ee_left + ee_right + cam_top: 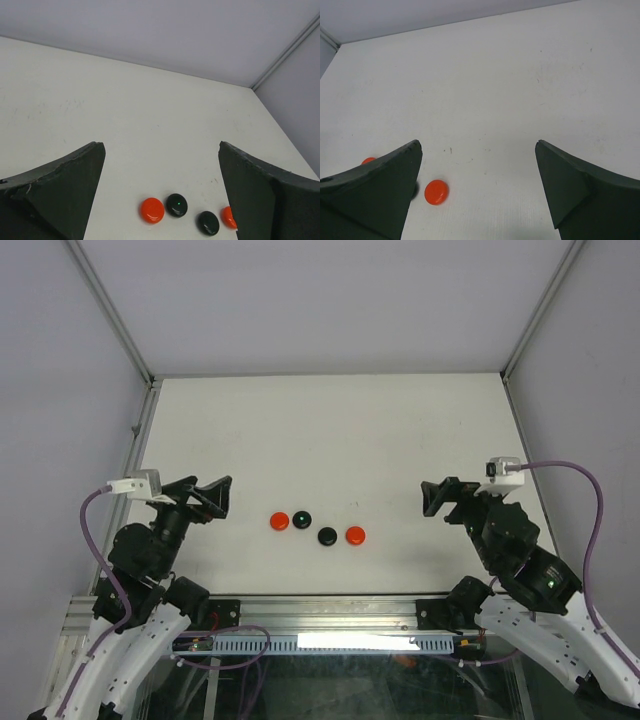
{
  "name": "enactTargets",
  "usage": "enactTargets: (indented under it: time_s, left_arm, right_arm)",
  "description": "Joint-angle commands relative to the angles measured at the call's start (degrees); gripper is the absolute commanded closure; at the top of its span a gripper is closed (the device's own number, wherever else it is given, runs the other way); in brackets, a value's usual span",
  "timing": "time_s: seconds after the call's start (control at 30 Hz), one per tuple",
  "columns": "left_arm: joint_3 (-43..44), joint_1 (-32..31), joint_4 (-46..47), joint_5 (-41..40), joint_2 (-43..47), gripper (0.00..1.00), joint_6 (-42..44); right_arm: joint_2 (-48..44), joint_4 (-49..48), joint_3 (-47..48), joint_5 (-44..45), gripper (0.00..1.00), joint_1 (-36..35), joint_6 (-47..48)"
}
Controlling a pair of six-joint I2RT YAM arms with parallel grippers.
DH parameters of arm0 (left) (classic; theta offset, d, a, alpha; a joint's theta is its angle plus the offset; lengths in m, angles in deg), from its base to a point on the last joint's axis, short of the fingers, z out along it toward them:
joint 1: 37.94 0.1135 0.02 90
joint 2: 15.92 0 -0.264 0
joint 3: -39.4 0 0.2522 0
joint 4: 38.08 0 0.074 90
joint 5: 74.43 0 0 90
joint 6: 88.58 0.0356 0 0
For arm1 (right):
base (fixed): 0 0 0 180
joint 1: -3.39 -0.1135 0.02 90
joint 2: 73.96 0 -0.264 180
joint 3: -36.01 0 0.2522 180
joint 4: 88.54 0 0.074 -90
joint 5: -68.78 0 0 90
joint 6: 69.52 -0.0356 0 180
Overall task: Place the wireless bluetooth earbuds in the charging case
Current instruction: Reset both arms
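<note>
Filling the middle of the top view, the white table (pixel 330 420) carries everything. At its six o'clock edge sit two arms. The left gripper (pixel 224 497) hangs at about eight o'clock and the right gripper (pixel 427 498) at about four o'clock. Both have their jaws spread wide with nothing between them, and both are well apart from the objects.

Four round discs lie in a loose row toward the six o'clock side, two red and two black. From nine o'clock to three o'clock they are the first red disc (pixel 280 522), the lit black disc (pixel 302 519) touching or just beside it and showing a green dot, the plain black disc (pixel 327 536), and the second red disc (pixel 355 535). They are probably closed charging cases, though no seam or lid is clear.

No wireless earbuds are visible in any view, so the count is zero. They may be shut inside the discs, but I cannot tell.

The discs look low, smooth and domed. They are likely light, hard plastic that skids on the table, so a pinch across the widest rim seems safest. Earbuds would be far smaller, light and slippery. The better hold would be across the bulb rather than the stem, closing gently so they do not squirt out.
</note>
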Motion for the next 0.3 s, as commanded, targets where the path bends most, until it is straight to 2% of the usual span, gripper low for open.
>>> enactTargets:
  time_s: [0.0, 0.27]
  left_arm:
    - [-1.53, 0.33, 3.59, -1.98, 1.31, 0.01, 2.31]
    - [-2.05, 0.66, 3.50, -1.66, 1.01, 0.01, 2.94]
  right_arm:
    - [-1.17, -1.70, -0.29, 1.70, 0.01, 0.01, 0.77]
    - [0.70, -1.02, 0.27, 1.47, 0.01, -0.01, 0.88]
